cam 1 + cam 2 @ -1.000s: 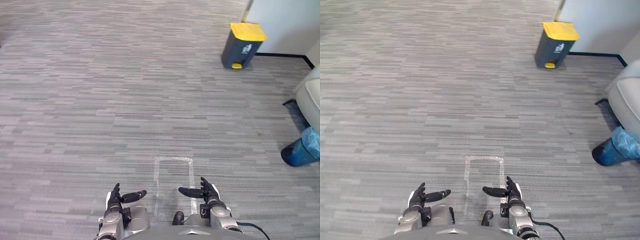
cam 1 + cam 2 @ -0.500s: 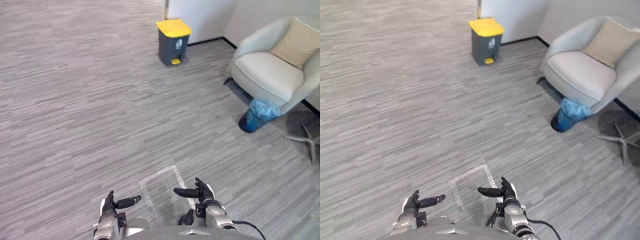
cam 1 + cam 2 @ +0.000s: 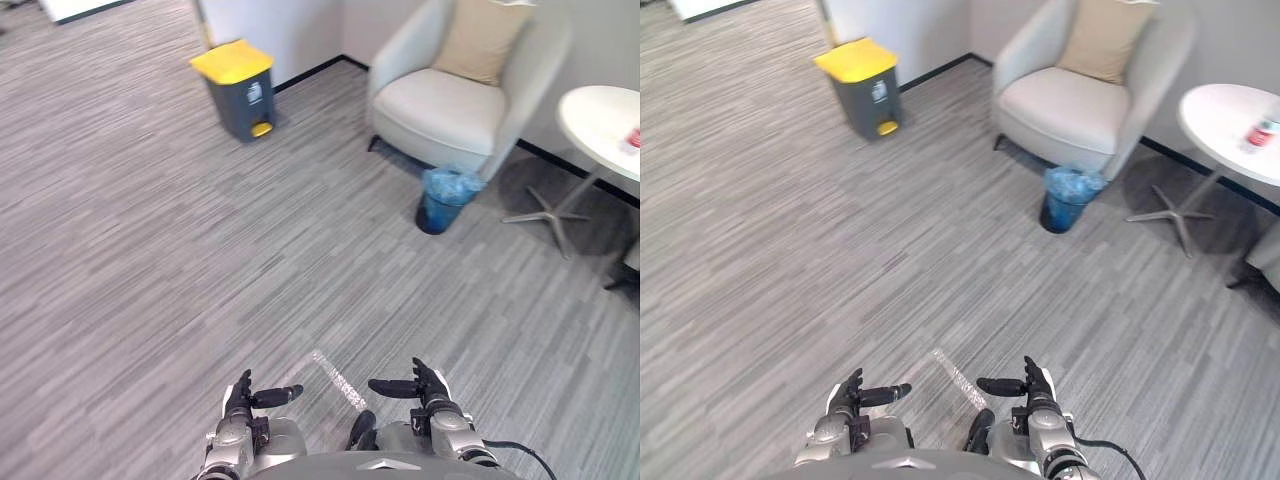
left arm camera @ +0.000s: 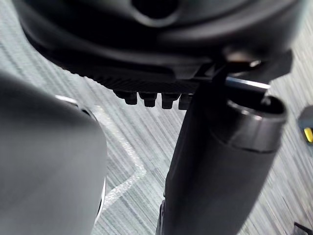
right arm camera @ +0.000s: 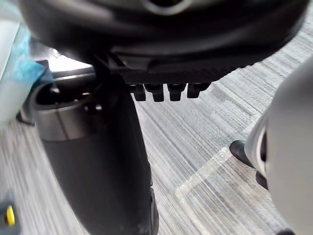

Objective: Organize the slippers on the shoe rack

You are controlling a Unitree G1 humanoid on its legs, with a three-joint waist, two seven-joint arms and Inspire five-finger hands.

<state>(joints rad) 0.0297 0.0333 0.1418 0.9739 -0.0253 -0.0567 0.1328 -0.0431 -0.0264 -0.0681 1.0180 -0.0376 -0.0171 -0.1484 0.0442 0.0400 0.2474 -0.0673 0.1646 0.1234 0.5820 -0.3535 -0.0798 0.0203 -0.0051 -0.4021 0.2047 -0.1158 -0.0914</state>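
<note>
- Two hands sit low before me: my left hand [image 3: 238, 404] and right hand [image 3: 432, 391], fingers straight and relaxed, thumbs pointing at each other, holding nothing.
- A pale tape strip [image 3: 338, 380] lies on the grey floor [image 3: 150, 250] between them.
- Well ahead of my left fingers stands a yellow-lidded bin [image 3: 237, 90].
- Well ahead of my right fingers is a pale armchair [image 3: 440, 108] with a tan cushion [image 3: 480, 40], and a blue-lined basket [image 3: 445, 198] just beside it.

Grey carpet floor [image 3: 140, 250] — bin [image 3: 238, 90], armchair [image 3: 452, 105], wastebasket [image 3: 444, 200], table [image 3: 596, 116].

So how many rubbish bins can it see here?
2: a grey bin with a yellow lid, far left, and a small blue-lined bin at the foot of the armchair.
</note>
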